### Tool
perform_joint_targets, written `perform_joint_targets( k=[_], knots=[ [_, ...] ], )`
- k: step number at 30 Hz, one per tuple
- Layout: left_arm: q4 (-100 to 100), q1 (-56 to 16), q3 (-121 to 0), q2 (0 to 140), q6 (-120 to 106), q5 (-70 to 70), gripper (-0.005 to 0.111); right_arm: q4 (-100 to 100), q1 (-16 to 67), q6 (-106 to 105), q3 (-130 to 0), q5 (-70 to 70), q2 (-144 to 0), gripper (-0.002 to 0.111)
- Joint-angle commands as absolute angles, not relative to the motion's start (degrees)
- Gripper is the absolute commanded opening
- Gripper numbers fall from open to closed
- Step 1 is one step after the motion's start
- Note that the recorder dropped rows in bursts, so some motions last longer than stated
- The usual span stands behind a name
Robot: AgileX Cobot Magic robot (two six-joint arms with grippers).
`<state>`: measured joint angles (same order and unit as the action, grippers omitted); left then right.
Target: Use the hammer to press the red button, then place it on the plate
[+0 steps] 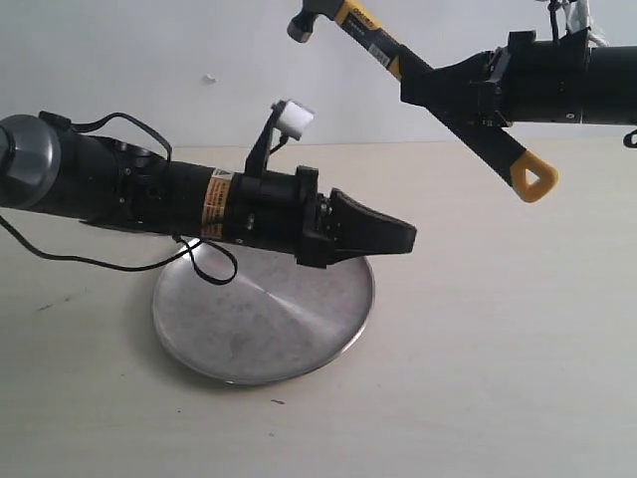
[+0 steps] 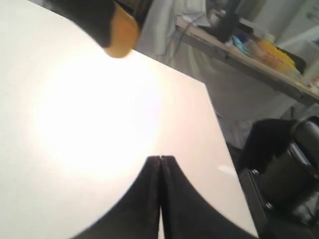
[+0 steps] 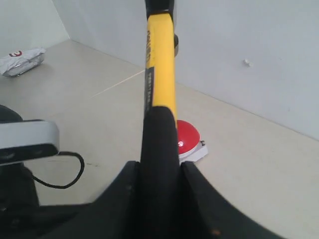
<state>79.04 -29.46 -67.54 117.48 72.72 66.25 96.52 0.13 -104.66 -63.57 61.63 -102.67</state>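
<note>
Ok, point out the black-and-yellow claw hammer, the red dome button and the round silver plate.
claw hammer (image 1: 370, 38): exterior view, yellow neck.
red dome button (image 3: 188, 135): right wrist view, dome.
silver plate (image 1: 264, 329): exterior view, bare brushed surface.

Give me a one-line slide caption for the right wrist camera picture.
Right gripper shut on the hammer, red button peeking out behind its handle.

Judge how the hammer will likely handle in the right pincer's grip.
The hammer is probably head-heavy: its metal head sits far beyond the right pincer, so it may pivot. Likely stiff: the handle runs straight.
</note>
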Motion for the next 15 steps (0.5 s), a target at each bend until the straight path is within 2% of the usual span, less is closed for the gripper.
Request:
perform_joint_targets(
  k=[1, 4, 9, 12, 15],
  knots=[
    [62.82, -27.57, -61.68, 113.98, 65.42, 54.64, 0.000, 99.95, -0.45, -104.82, -64.39, 64.71, -100.84, 0.000],
    [50.82, -27.14, -57.85, 109.97, 57.01, 40.33, 0.000, 99.95, -0.45, -104.82, -64.39, 64.70, -100.20, 0.000],
    [24.14, -26.69, -54.42, 102.36, 26.94, 16.16, 0.000, 99.82, -0.45, -103.30, -64.39, 64.70, -99.27, 0.000],
    [7.82, -25.16, -50.82, 97.58, 9.35, 15.51, 0.000, 99.82, -0.45, -103.30, -64.39, 64.70, -99.27, 0.000],
    [-3.29, -23.76, -45.30, 92.35, -1.73, 21.09, 0.000, 99.41, -0.45, -103.30, -64.39, 64.70, -99.27, 0.000]
  ],
)
